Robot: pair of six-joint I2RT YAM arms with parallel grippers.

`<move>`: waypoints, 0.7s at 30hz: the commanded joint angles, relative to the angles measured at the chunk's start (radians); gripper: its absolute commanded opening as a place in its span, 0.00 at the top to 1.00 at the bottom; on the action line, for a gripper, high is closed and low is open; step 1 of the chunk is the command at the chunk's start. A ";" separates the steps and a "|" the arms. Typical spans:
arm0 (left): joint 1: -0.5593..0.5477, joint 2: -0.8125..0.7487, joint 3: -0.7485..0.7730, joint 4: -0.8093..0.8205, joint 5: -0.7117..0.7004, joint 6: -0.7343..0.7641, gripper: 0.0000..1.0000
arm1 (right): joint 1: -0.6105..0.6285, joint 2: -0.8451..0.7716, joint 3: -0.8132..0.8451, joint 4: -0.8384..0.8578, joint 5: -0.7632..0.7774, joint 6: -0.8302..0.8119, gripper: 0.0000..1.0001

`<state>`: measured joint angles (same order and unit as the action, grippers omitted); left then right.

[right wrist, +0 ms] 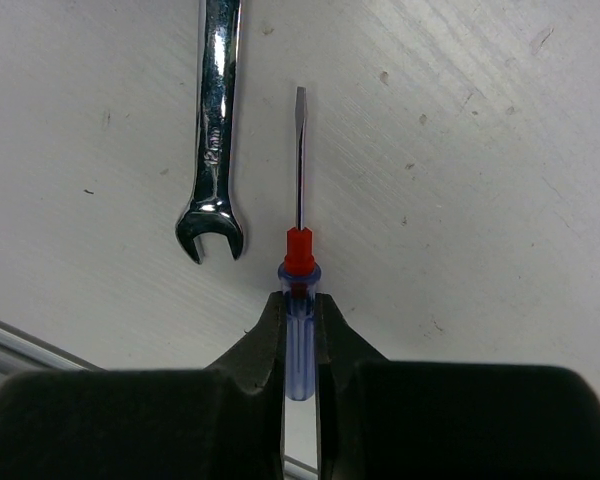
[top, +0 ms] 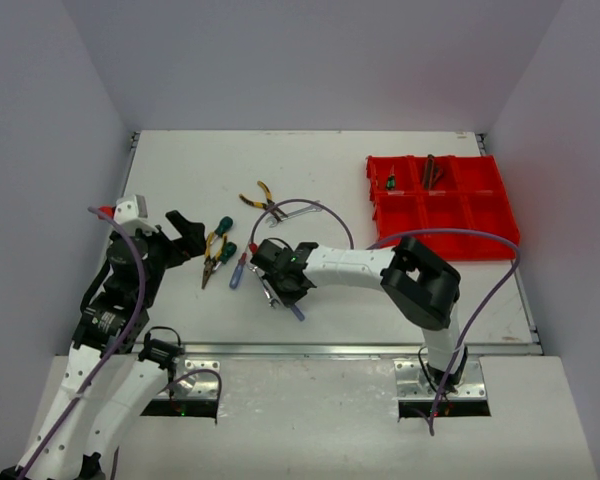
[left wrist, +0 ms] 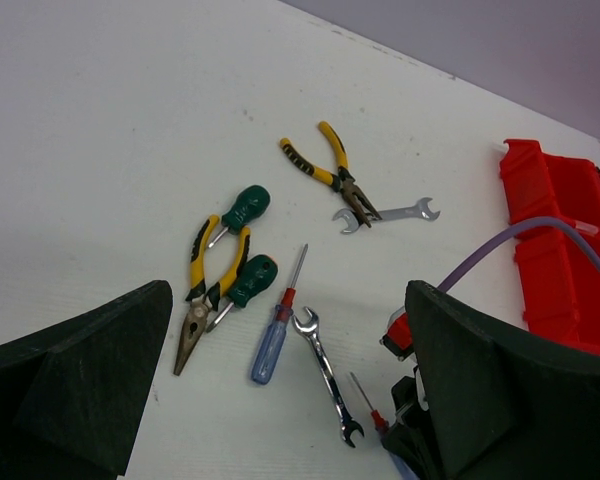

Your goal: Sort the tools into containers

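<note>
Tools are spread over the middle of the white table point(top: 180, 170), and the one in hand is a small blue-handled screwdriver point(right wrist: 300, 160). The right gripper point(right wrist: 300, 318) is closed on its clear blue handle, one finger pressed to each side just behind the red collar. Its flat blade points away from the wrist. We cannot tell whether the screwdriver is resting on the table or lifted off it.

Just left of its shaft in the right wrist view lies a silver open-ended wrench point(right wrist: 215, 130), roughly parallel to it and not touching it.

The left gripper point(top: 188, 235) hovers at the left of the table with its fingers spread wide, holding nothing.

From the left wrist we see the rest of the tools:
- A larger blue screwdriver point(left wrist: 273, 340) lies just beside the wrench.
- Yellow long-nose pliers point(left wrist: 205, 295) lie between two green screwdrivers point(left wrist: 242, 210).
- Farther back, yellow-and-black pliers point(left wrist: 330, 172) touch a second wrench point(left wrist: 385, 213) with their nose.

The red compartment bin point(top: 480, 240) sits at the right of the table, well apart from the loose tools. A small green-handled tool point(top: 390, 182) lies in its back-left compartment. A dark-handled tool point(top: 428, 172) lies in the next compartment along, and we cannot make out what kind it is.
</note>
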<state>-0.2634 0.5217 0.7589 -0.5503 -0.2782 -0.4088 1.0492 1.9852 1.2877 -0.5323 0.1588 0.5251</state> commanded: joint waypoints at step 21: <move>-0.011 -0.026 0.017 0.042 0.017 0.008 0.00 | -0.806 -0.380 0.149 -0.090 0.350 -0.201 1.00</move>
<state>-0.2634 0.5026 0.7589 -0.5505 -0.2725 -0.4084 0.4689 1.5814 1.3175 -0.6242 0.3620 0.3841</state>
